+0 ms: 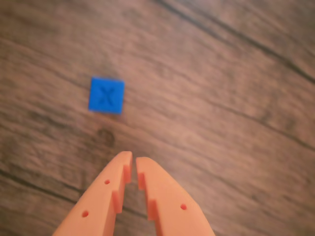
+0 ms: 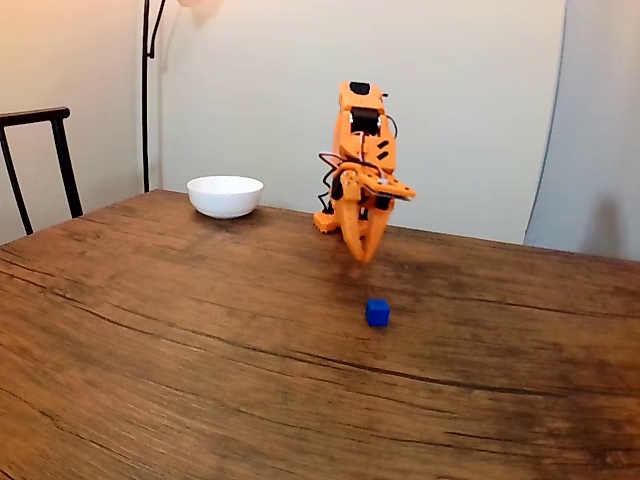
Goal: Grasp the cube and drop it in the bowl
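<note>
A small bright-blue cube lies on the wooden table, upper left of my orange gripper in the wrist view; an X-like mark shows on its top face. My fingertips are almost touching, with nothing between them. In the fixed view the cube sits alone on the table, in front of and below the gripper, which hangs above the wood with its tips pointing down. The white bowl stands at the back left, well away from both.
A dark chair back rises past the table's left edge and a lamp pole stands behind the bowl. The arm's base sits at the far side of the table.
</note>
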Motion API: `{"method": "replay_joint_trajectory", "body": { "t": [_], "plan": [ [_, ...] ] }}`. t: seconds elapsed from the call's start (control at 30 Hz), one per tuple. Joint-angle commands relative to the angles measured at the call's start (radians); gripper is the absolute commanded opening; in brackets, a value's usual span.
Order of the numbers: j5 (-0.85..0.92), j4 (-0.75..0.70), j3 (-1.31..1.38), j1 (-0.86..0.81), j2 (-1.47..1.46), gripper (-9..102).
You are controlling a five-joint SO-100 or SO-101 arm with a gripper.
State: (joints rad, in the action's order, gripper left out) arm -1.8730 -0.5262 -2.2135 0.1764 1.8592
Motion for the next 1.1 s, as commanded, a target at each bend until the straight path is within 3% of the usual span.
{"method": "replay_joint_trajectory", "body": {
  "t": [0.0,0.53,1.07],
  "plan": [
    [0.0,0.078,0.037,0.018,-0.017,2],
    [0.078,0.304,0.034,0.117,-0.184,49],
    [0.183,0.655,-0.15,0.184,-0.31,50]
  ]
}}
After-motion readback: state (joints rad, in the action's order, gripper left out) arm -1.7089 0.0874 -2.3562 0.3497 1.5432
